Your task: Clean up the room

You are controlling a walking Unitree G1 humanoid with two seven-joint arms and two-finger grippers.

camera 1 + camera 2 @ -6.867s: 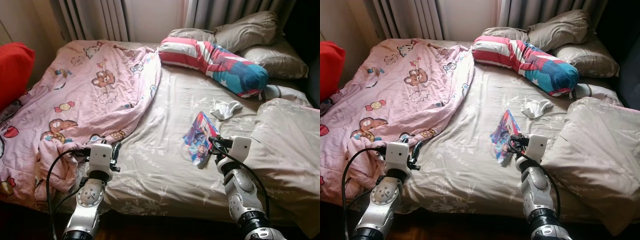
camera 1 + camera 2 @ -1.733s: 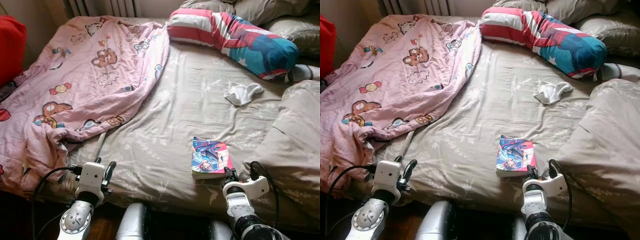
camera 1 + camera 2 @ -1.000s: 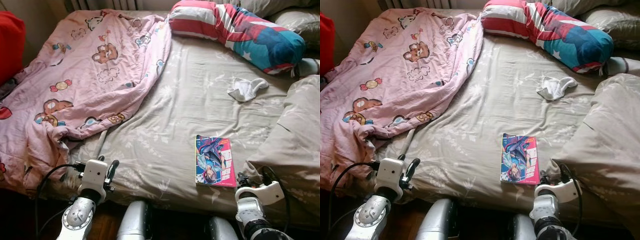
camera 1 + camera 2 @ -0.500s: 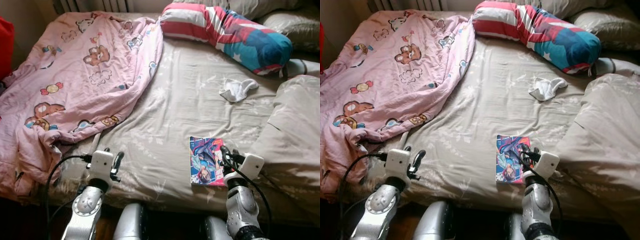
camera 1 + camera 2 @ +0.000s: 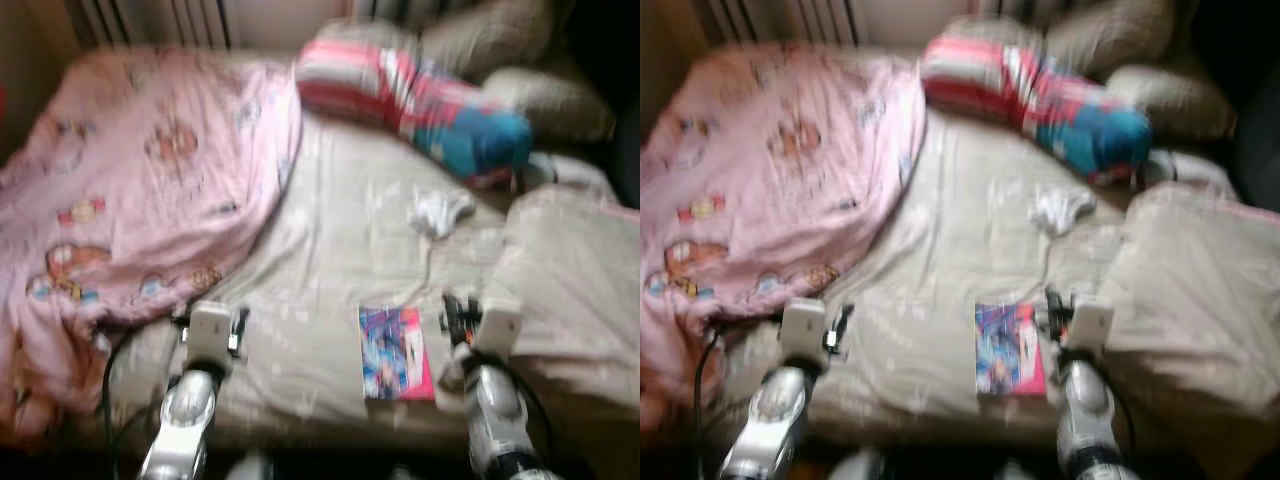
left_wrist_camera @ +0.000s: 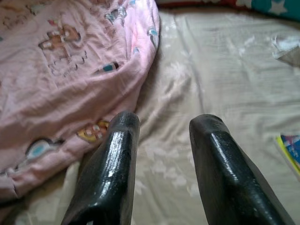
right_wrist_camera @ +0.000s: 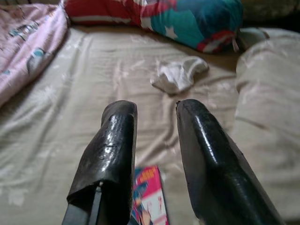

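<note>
right gripper (image 7: 154,154) is clear of the comic book (image 5: 396,353) – fingers parted, empty, like the left gripper (image 6: 161,159) – so nothing is tidied yet.

The book (image 5: 396,352) lies on the bed (image 5: 330,250) just left of the right gripper (image 5: 460,315); the sock (image 5: 437,212) lies beyond it; the blanket (image 5: 140,190) spreads beyond the left gripper (image 5: 238,330).

A book (image 5: 397,352) with a bright pink-and-blue illustrated cover lies flat and closed near the bed's (image 5: 330,250) front edge. A small crumpled white cloth (image 7: 179,75) lies farther back, toward the head of the bed. A rumpled pink blanket (image 5: 140,190) covers the bed's left side.
</note>
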